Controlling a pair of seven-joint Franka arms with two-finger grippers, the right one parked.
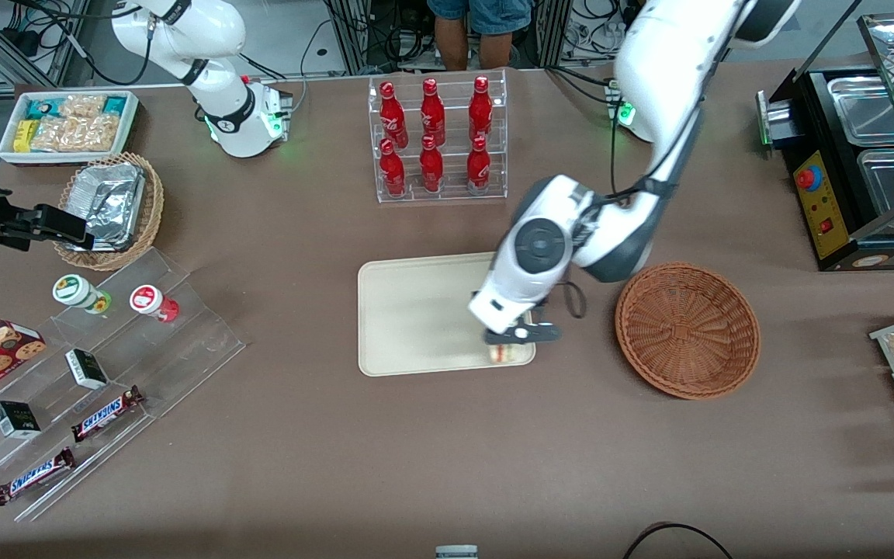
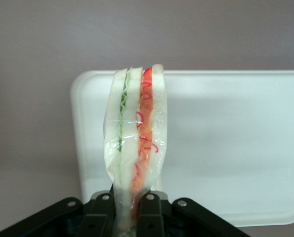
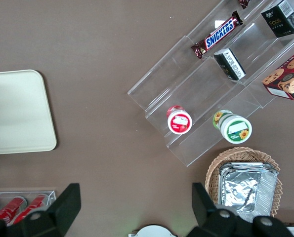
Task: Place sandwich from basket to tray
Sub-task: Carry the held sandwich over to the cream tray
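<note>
The sandwich (image 1: 511, 354), a white-bread wedge in clear film with green and orange-red filling, is pinched at its narrow end between the black fingers of my left gripper (image 1: 521, 335). In the left wrist view the sandwich (image 2: 137, 133) sticks out from the gripper (image 2: 129, 202) over a rounded corner of the cream tray (image 2: 226, 138). From the front, it hangs over the corner of the tray (image 1: 416, 310) nearest the camera, on the side facing the basket. I cannot tell whether it touches the tray. The reddish-brown basket (image 1: 687, 330) sits beside the tray and holds nothing.
A clear rack of red bottles (image 1: 438, 140) stands farther from the camera than the tray. A stepped acrylic shelf (image 1: 105, 365) with snack bars, a tan basket with foil (image 1: 109, 206) and a white snack bin (image 1: 67, 124) lie toward the parked arm's end. A black food warmer (image 1: 858, 155) stands at the working arm's end.
</note>
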